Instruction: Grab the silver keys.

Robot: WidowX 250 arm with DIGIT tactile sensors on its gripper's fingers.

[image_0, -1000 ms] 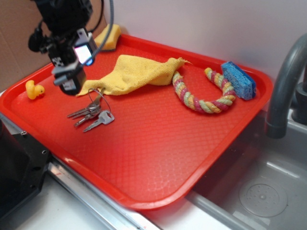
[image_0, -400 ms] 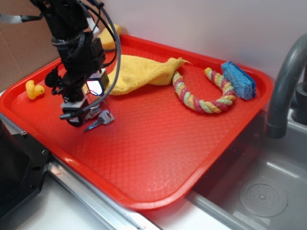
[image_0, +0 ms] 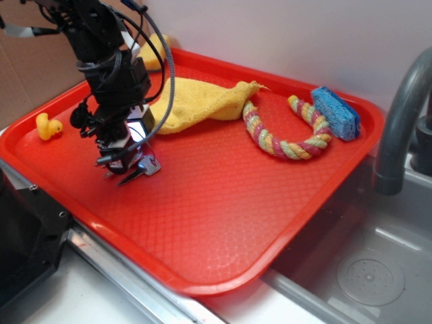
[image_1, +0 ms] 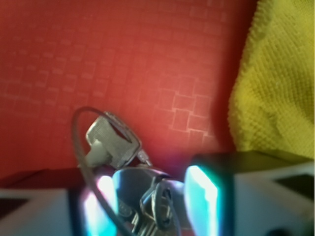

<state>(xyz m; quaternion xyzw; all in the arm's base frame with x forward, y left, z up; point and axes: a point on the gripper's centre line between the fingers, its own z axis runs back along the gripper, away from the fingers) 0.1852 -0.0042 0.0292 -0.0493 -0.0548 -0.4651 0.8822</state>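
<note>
Gripper (image_0: pixel 127 164) is seen lowered onto the red tray (image_0: pixel 223 216) at the left of the exterior view, set down over the silver keys (image_0: pixel 144 169), of which one key pokes out at lower right. A yellow cloth (image_0: pixel 196 101) lies just behind, so the descent is kept clear of it.

From the wrist view, the fingers (image_1: pixel 202 191) are spread on either side of the keys (image_1: pixel 133 187), the wire ring (image_1: pixel 78 142) looping out at left. Closing is judged the next step.

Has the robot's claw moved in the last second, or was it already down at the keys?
Yes. The claw came down almost straight from just above the keys and now straddles the keys.
</note>
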